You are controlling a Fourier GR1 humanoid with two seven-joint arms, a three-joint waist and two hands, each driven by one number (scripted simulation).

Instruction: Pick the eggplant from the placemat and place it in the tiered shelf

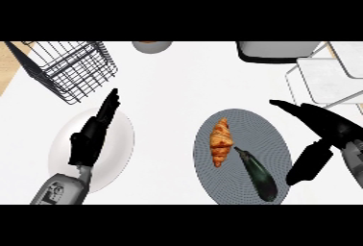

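A dark eggplant (258, 174) lies on the right half of the grey oval placemat (245, 129), slanting toward the lower right. My right hand (322, 127) hovers just right of the placemat, open, with fingers and thumb spread and nothing between them. It is a short way from the eggplant and does not touch it. The tiered shelf (327, 72), light grey with flat trays, stands at the upper right, partly cut off by the edge. My left hand (90, 134) rests open over a white plate at the left, fingers straight.
An orange croissant (222, 142) lies on the placemat left of the eggplant. A white plate (117, 149) sits under the left hand. A black wire basket (69, 67) stands at the upper left. A dark tray-like object (276, 50) and a bowl (151, 45) line the far edge.
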